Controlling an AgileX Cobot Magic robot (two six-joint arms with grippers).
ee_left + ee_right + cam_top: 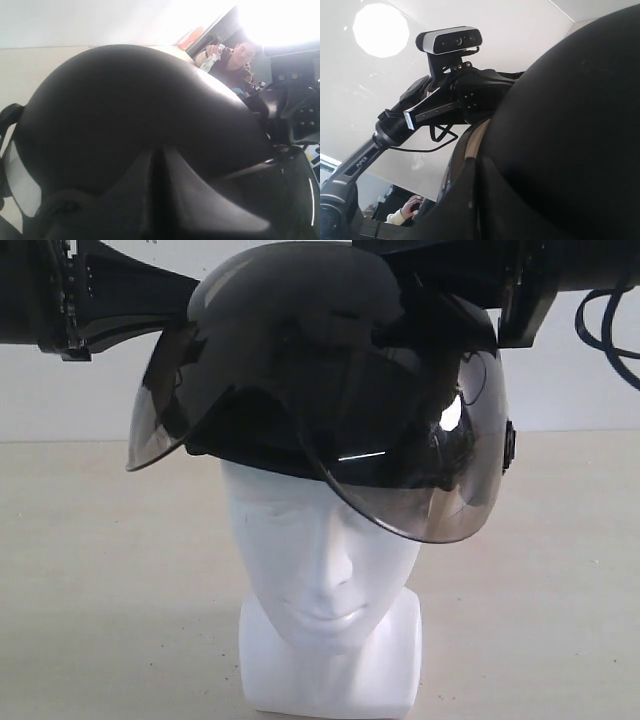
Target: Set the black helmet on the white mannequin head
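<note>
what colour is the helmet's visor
Smoky grey, see-through tint; the visor shows best in the exterior view.

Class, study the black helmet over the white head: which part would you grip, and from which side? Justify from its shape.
Probably the lower rim of the helmet, taken from both sides. The dome is smooth and round with no edge to pinch, and the bulging visor covers the front.
</note>
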